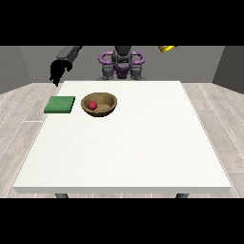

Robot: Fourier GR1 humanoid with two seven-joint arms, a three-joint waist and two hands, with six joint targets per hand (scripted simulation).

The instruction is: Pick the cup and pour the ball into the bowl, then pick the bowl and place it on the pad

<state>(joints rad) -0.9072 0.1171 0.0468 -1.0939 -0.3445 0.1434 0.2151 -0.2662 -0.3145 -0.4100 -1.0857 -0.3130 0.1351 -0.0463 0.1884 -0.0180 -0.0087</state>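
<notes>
The red ball (92, 104) already lies in the wooden bowl (106, 109), so my step is lifting that bowl onto the green pad (60, 105) just beside it. My hand at the view's left (59, 71) hangs above the table's (128, 147) far corner — whether its fingers are apart or together I cannot tell. I should take the rim level; there is open room nearer the camera.

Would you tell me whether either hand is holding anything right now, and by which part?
The hand at the view's left holds nothing. The yellow cup is raised at upper right; the hand there is out of view, so its hold cannot be told.
</notes>
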